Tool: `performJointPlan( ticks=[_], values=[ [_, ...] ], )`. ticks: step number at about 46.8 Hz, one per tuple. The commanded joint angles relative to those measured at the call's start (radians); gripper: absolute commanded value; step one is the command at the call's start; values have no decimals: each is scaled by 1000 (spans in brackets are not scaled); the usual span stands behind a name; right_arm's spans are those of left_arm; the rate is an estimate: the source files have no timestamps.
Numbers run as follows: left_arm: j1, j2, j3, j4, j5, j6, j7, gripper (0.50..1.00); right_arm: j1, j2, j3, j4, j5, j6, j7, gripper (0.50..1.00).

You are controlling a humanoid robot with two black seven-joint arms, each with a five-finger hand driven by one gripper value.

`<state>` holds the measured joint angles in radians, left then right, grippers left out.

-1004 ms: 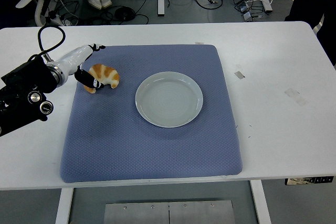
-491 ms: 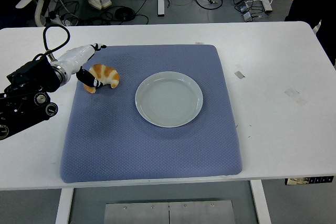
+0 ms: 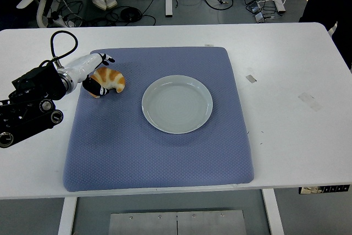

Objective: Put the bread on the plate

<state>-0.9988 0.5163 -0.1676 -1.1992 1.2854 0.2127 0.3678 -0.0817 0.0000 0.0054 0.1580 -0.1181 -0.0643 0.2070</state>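
Shifted closer, left robot hand cups the bread, fingers curled around it, beside plate.

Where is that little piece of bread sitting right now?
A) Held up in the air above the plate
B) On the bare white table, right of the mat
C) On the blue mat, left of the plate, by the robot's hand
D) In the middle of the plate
C: the bread lies on the blue mat, left of the empty plate, with the left hand right at it.
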Motion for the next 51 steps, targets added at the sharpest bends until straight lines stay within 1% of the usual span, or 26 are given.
performJointPlan(
  ticks=[1, 3, 4, 6, 9, 12, 16, 24, 30, 31, 40, 51],
  values=[
    [-1, -1, 0, 1, 0, -1, -3, 863, -1, 0, 1, 0, 0, 0, 0, 1000],
    [-1, -2, 2, 1, 0, -1, -4, 860, 0, 0, 1, 0, 0, 0, 0, 1000],
    [-1, -2, 0, 1, 0, -1, -4, 848, -1, 0, -1, 0, 0, 0, 0, 1000],
    [-1, -2, 2, 1, 0, -1, -6, 782, 0, 0, 1, 0, 0, 0, 0, 1000],
    [-1, -2, 2, 1, -6, -3, -15, 716, -1, 0, 1, 0, 0, 0, 0, 1000],
    [-1, -2, 0, 1, -12, -10, -27, 634, 0, 0, 1, 0, 0, 0, 0, 1000],
    [-1, -2, 2, 1, -14, -26, -36, 589, 0, 0, 1, 0, 0, 0, 0, 1000],
    [-1, -1, 2, 1, -14, -27, -38, 584, 0, 0, 1, 0, 0, 0, 0, 1000],
    [-1, 1, 2, 1, -14, -32, -44, 504, 0, 0, 1, 0, 0, 0, 0, 1000],
    [-1, 1, 2, 1, -14, -32, -44, 500, -1, 0, -1, 0, 0, 0, 0, 1000],
    [-6, 8, -1, 1, -23, -44, -50, 500, 0, 0, 1, 0, 0, 0, 0, 1000],
    [-57, 25, -7, -2, -97, -62, -55, 500, 0, 0, 1, 0, 0, 0, 0, 1000]
  ],
)
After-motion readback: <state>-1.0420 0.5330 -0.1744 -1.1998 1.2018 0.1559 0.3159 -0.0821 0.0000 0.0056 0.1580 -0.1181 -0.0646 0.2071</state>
